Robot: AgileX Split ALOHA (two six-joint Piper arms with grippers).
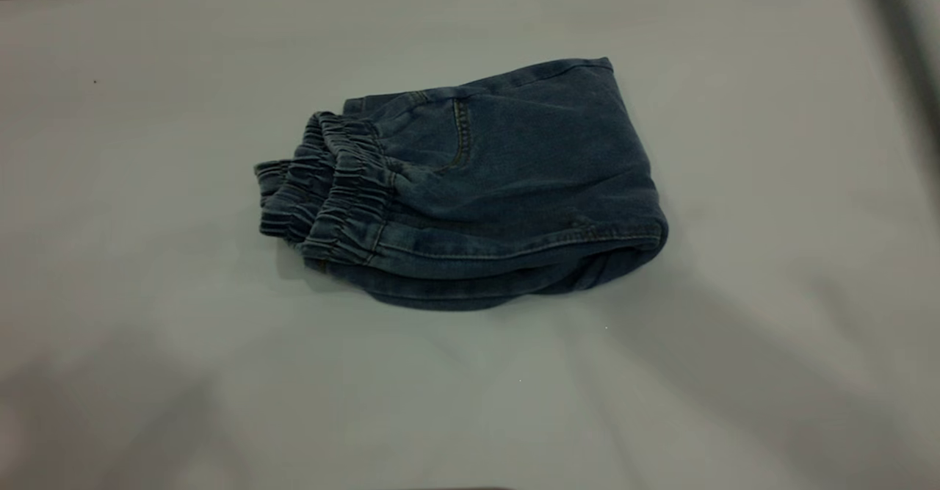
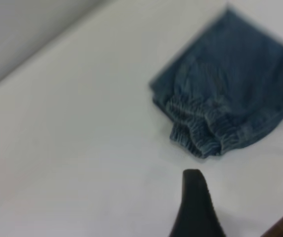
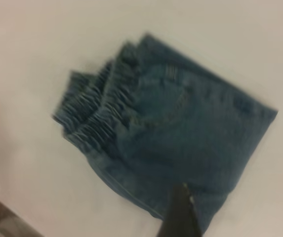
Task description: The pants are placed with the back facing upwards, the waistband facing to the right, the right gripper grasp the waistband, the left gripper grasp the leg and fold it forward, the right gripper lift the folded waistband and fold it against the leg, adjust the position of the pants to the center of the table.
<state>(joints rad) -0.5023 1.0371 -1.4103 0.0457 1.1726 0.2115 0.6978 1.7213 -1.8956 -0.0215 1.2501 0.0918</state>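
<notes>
Near the middle of the table (image 1: 147, 181), the pants (image 1: 514, 181) are lying folded into a compact bundle, waistband (image 1: 345, 189) facing left, apparently already centred, while the left gripper (image 2: 196, 207) and right gripper (image 3: 181, 212) are hovering clear, their openings impossible to judge.

pants (image 1: 507, 174): 1, folded blue denim bundle
waistband (image 1: 345, 189): 1, doubled over, showing as 2 gathered ridged bands side by side
pocket seams on top face: 1 curved
table (image 1: 147, 181): 1, white
gripper fingers: 1 black tip in left wrist view (image 2: 196, 207), 1 in right wrist view (image 3: 181, 215)
</notes>
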